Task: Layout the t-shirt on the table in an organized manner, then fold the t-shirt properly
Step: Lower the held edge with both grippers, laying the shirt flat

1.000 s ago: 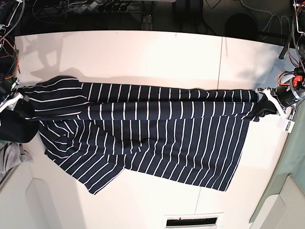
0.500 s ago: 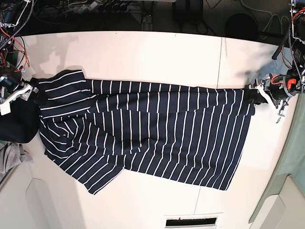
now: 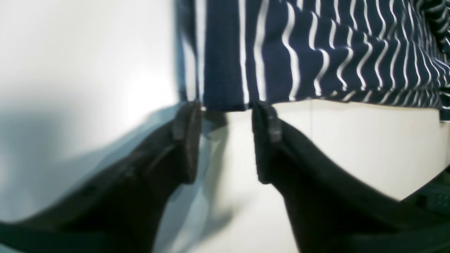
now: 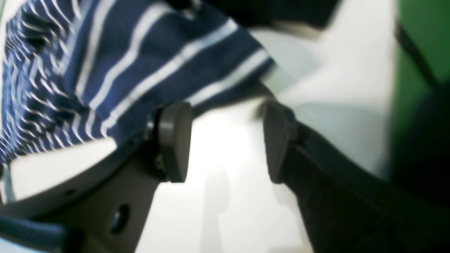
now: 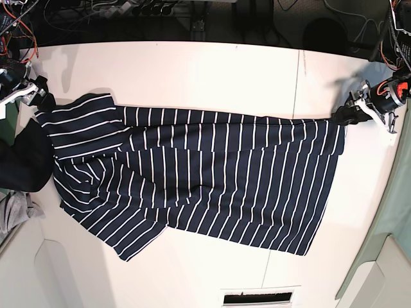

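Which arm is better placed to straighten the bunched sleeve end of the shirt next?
Right, probably. The right tool is open beside the t-shirt's rumpled sleeve end. The left tool, also open, is at the flatter hem.

Dark cloth (image 5: 22, 163) — plain, unstriped, bunched at the left edge of the table (image 5: 205, 70) in the base view.

Small grey cloth (image 5: 14, 213) just below it, crumpled, partly cut off by the frame edge.

Beyond the far edge of the table: a dark strip holding tangled cables (image 5: 112, 9) and a power strip (image 5: 154, 9).

Red and orange wires (image 5: 14, 29) bundled at the upper left corner.

Vent slot (image 5: 260, 298) — a dark rectangular opening at the bottom of the base view.

Pale green panel (image 5: 385, 224) runs down the right side.

In the right wrist view a green surface (image 4: 418, 42) fills the right side, blurred.
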`<control>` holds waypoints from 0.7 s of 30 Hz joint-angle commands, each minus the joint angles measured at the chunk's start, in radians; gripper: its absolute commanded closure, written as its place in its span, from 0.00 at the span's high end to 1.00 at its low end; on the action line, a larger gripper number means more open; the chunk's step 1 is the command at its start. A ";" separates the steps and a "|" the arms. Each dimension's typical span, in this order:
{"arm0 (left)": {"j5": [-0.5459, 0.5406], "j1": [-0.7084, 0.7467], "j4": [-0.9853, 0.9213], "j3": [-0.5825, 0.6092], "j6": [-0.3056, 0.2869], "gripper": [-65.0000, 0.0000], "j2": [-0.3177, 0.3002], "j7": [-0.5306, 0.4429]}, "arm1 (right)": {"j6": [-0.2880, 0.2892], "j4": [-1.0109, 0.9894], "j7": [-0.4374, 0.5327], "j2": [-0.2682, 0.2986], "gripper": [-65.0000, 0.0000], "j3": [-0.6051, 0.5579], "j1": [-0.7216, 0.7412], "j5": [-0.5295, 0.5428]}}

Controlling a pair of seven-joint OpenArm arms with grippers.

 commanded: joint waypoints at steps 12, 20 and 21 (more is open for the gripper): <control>0.096 -0.032 0.011 -0.008 0.134 0.56 0.015 -0.134 | -0.015 -0.076 0.057 -0.063 0.50 0.004 0.103 -0.079; 0.131 -0.069 0.010 -0.008 0.134 0.51 0.057 -0.155 | -0.014 -0.198 0.051 -0.063 0.49 -0.002 0.204 -0.077; 0.135 -0.071 0.010 -0.008 0.134 0.41 0.063 -0.170 | -0.014 -0.202 0.049 -0.063 0.46 -0.006 0.206 -0.077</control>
